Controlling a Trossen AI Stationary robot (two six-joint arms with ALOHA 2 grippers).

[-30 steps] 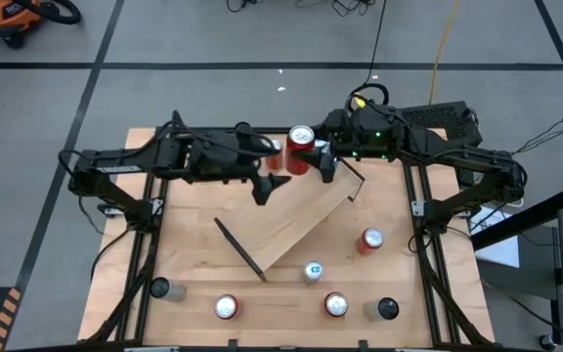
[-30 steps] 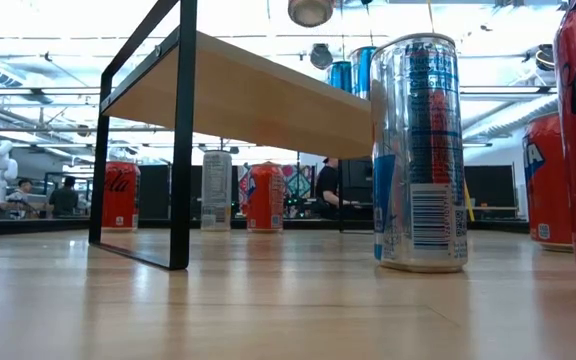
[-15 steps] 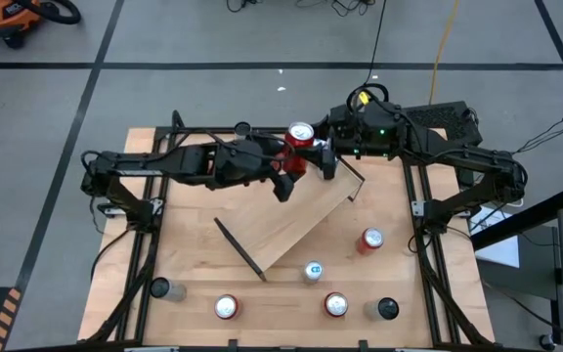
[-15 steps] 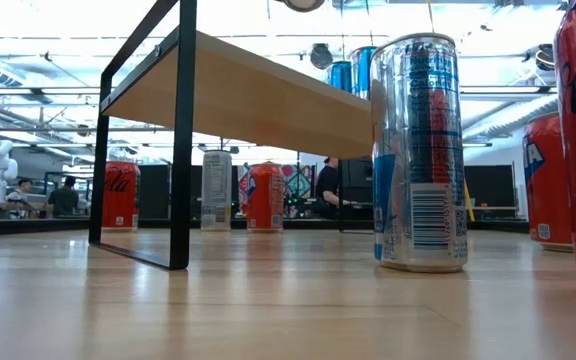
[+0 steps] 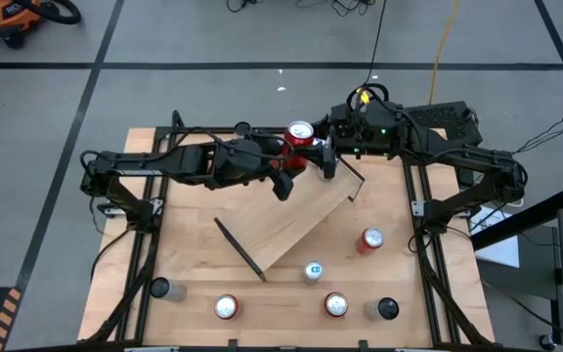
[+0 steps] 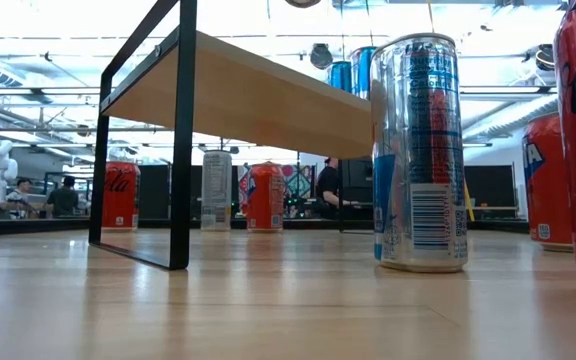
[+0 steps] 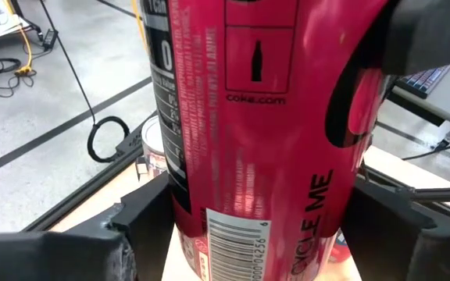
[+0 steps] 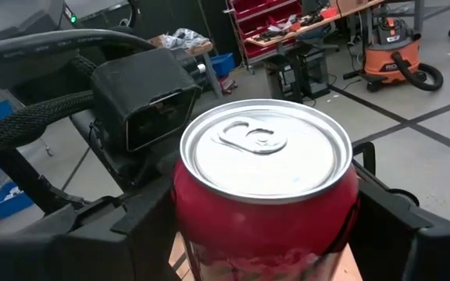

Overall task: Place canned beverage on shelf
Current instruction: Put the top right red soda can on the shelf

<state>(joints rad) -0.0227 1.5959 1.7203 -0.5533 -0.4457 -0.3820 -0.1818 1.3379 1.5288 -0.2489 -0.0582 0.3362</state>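
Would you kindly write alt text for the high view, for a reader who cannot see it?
Seen from above, both dark grippers, the left gripper and the right gripper, meet at one upright red drink can over the far end of a light-wood shelf board set diagonally on the wooden table. Six more cans stand nearer the table's front.

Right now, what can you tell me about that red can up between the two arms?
The red can is a shiny metal drink can with a silver lid and unopened pull tab, white lettering and a barcode on its side. It stands upright, above the far end of the light-wood shelf. The right tool grips its body, and the left tool flanks it from the other side, fingers around it.
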